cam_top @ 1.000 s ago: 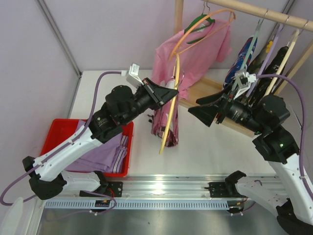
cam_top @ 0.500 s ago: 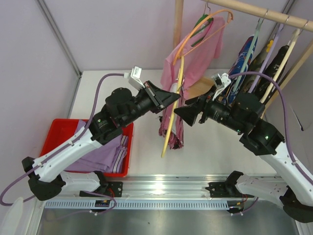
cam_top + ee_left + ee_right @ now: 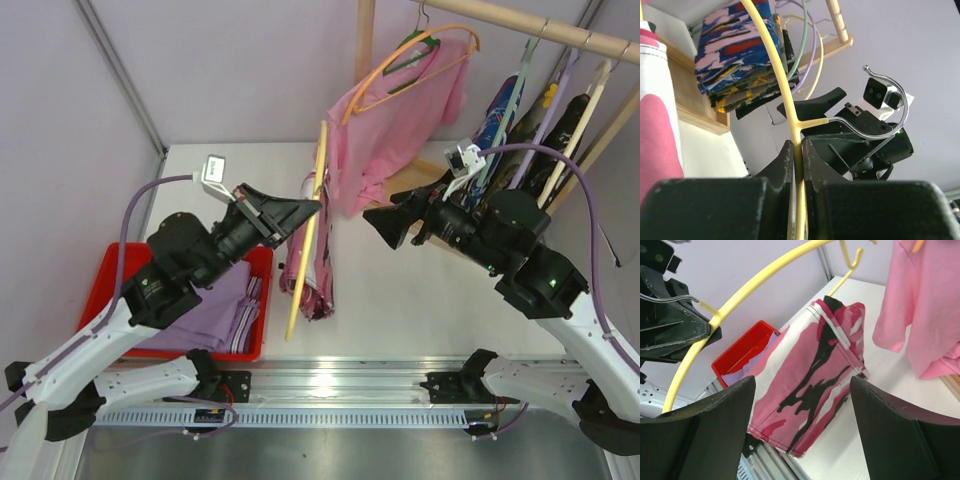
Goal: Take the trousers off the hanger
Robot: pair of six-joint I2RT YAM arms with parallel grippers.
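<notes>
We see the left jaws clamped tight on the hanger (image 3: 795,131) at the top of its arch; the right jaws stand wide and hold nothing, to the right of the trousers (image 3: 320,280); the trousers hang from the tilted hanger over the middle of the tabletop (image 3: 420,300); a red bin (image 3: 100,275) with lilac cloth (image 3: 210,315) lies at their 8 o'clock

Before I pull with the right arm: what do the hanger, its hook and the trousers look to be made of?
The hanger looks like plastic: a thin, smooth, glossy yellow arch that seems moulded in one piece. The hook is metal wire, bright and mirror-shiny. The trousers are soft cloth, probably woven, with a matte camouflage print and stitched hems, hanging in folds.
</notes>
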